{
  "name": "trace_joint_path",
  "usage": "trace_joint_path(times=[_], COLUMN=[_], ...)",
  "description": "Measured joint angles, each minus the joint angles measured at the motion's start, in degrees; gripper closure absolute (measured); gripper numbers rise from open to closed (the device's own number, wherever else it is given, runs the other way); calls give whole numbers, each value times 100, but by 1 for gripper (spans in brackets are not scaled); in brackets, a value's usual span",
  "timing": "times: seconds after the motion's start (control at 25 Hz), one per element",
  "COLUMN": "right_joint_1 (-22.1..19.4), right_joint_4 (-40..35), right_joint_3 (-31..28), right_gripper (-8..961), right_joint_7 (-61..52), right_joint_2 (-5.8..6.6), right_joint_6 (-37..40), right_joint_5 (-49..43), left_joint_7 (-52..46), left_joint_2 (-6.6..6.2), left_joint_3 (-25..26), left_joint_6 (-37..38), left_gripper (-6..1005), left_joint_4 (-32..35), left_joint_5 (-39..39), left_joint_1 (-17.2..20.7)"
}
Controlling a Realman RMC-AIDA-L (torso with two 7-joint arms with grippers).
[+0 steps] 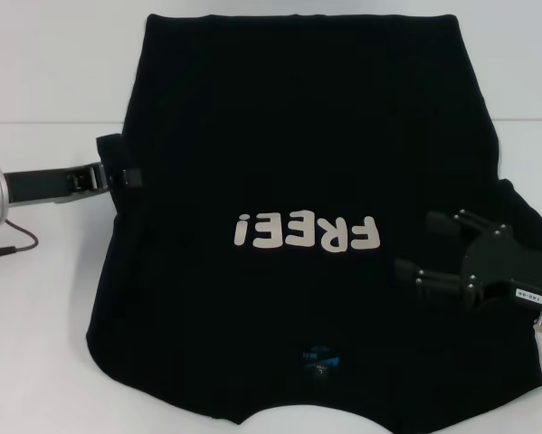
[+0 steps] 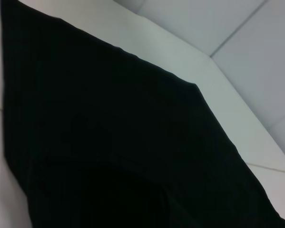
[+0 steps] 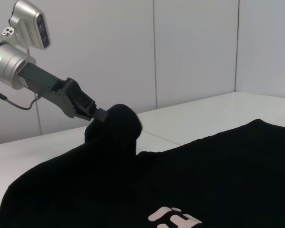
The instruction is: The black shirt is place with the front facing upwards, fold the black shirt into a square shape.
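The black shirt lies spread on the white table, front up, with its cream "FREE!" letters near the middle and a small blue neck label at the near edge. My left gripper is at the shirt's left edge, its tip wrapped in cloth. In the right wrist view the left gripper holds a raised hump of the shirt above the table. My right gripper hovers over the shirt's right side, open and holding nothing. The left wrist view shows the shirt close up, with the white table and pale wall beyond.
A thin cable hangs from the left arm. Bare white table shows to the left and right of the shirt. A pale wall stands behind the table.
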State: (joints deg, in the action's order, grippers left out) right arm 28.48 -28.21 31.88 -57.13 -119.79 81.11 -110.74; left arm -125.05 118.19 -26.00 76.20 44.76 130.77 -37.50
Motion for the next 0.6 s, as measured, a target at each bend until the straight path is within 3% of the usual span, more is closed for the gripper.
trace_joint_path(times=[0.16, 0.32, 0.6], right_joint_1=[-32, -45, -54], right_joint_4=[0, 0, -1], right_joint_3=[0, -1, -27], right_gripper=[12, 12, 11], right_joint_7=[-5, -7, -27], right_joint_2=[0, 0, 0], right_joint_6=[3, 5, 10], right_joint_5=[0, 0, 4], left_joint_7=[258, 677, 980], left_joint_2=[88, 82, -283], left_joint_3=[-31, -42, 5], left_joint_6=[82, 454, 1127], left_gripper=[927, 920, 702], left_joint_4=[-107, -462, -1265], left_joint_5=[-14, -98, -773], left_joint_1=[11, -43, -40])
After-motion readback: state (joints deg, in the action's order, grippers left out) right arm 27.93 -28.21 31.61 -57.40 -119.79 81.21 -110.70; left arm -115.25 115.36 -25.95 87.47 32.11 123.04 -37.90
